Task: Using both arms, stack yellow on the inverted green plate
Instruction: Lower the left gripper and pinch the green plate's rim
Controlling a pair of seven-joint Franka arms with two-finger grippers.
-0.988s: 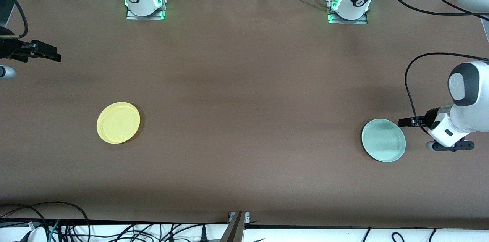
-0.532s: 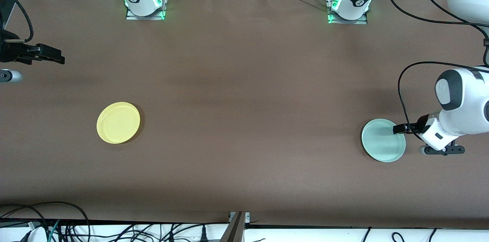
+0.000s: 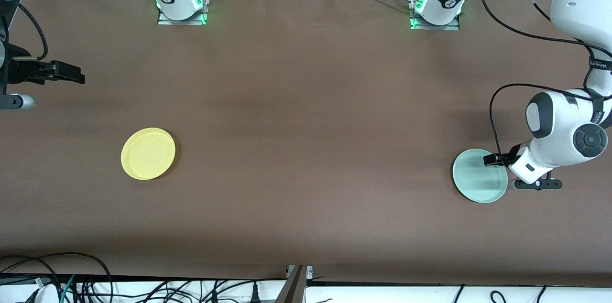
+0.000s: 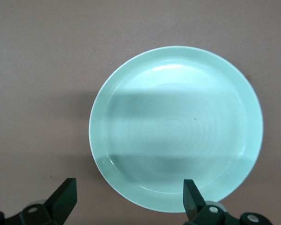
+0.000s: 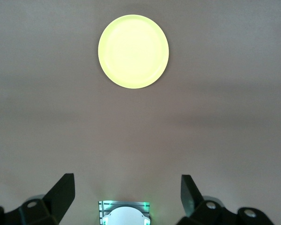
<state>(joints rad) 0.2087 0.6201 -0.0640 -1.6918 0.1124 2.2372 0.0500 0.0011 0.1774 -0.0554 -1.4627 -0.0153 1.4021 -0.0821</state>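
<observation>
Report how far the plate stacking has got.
Nothing is done yet. The green plate lies rim up, not inverted, at the left arm's end of the table; the yellow plate sits untouched at the right arm's end. In hand: the open left gripper hovers over the green plate's edge. The open right gripper waits. Left: invert green, stack yellow.

Yellow plate [image 3: 148, 153] plain; green plate [image 3: 478, 182] pale mint; table [image 3: 306, 116] brown.

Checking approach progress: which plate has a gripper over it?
The green plate: the open left gripper is over its rim. The yellow plate has none.
</observation>
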